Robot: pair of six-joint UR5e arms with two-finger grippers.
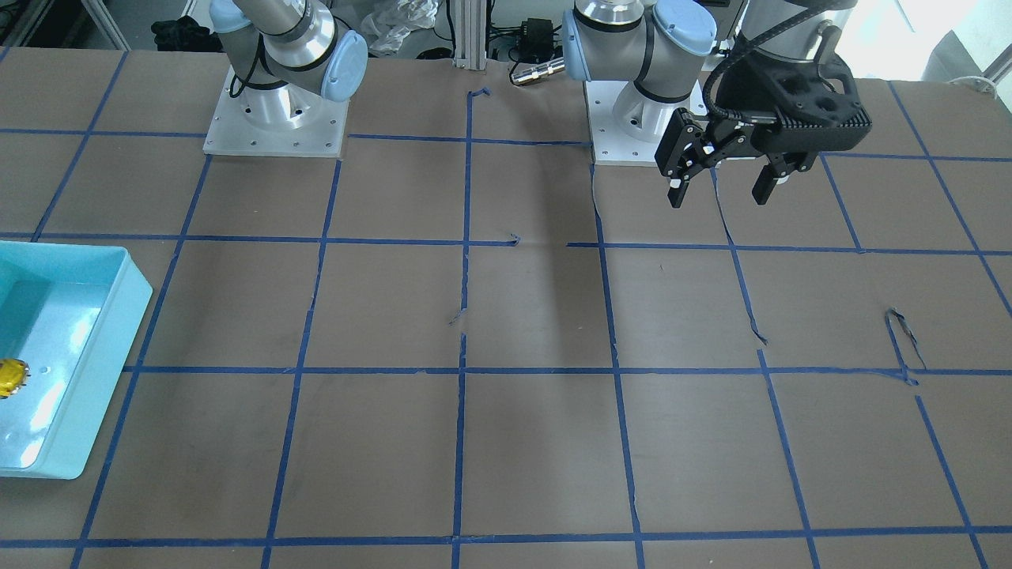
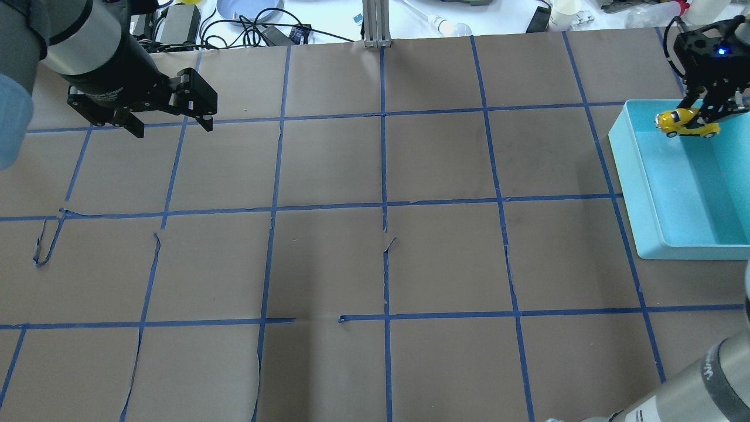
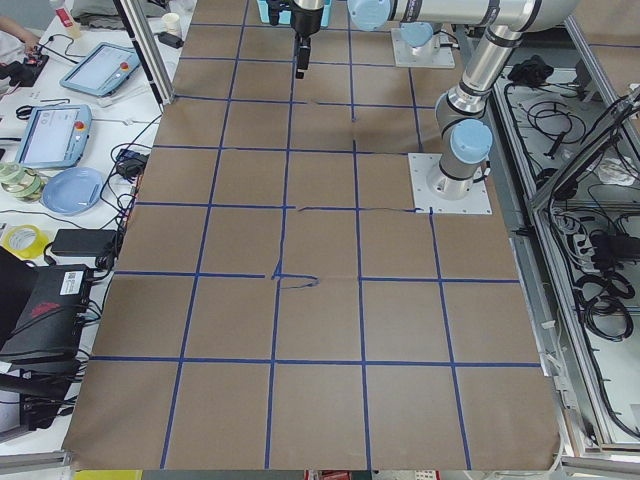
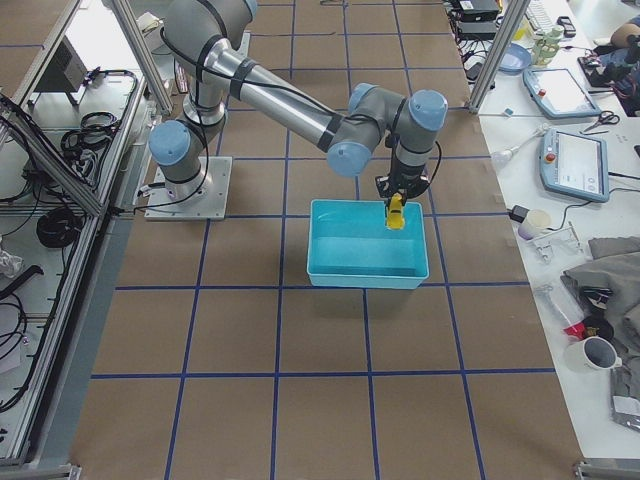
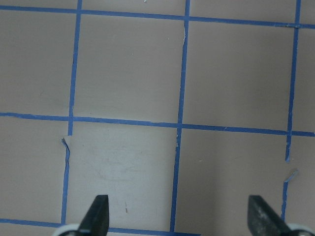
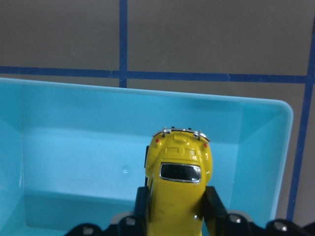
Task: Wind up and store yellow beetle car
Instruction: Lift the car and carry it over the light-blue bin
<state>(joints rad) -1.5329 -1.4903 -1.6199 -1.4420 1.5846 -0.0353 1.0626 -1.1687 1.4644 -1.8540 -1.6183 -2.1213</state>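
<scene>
Exterior front-facing: the left gripper [image 1: 721, 194] hangs above the table [image 1: 538, 442] just in front of its own arm's base, its 2 fingers spread wide with nothing between them. At the view's left edge a light-blue tray [image 1: 118, 316] sits on the brown paper, and the yellow beetle car [image 1: 9, 378] shows inside its outline, cut off by the picture's edge.

Overhead exterior: the left gripper [image 2: 173, 128] is spread and empty over the far left squares. The right gripper [image 2: 703, 114] is clamped on the yellow beetle car [image 2: 685, 123] over the far end of the tray [image 2: 630, 176].

Exterior left: the left arm's base [image 3: 452, 150] stands on its plate; the car is too small to make out here.

Exterior right: the right gripper [image 4: 397, 196] points down with the car [image 4: 395, 214] pinched in it, above the tray [image 4: 360, 278] near a corner away from the robot. The car does not touch the tray floor.

Left wrist: 2 fingertips [image 5: 98, 216] stand far apart over bare paper crossed by blue tape lines [image 5: 180, 98].

Right wrist: the car [image 6: 179, 182] sits between the 2 fingers [image 6: 214, 206], which press its sides, with the tray's wall [image 6: 147, 91] beyond it.
</scene>
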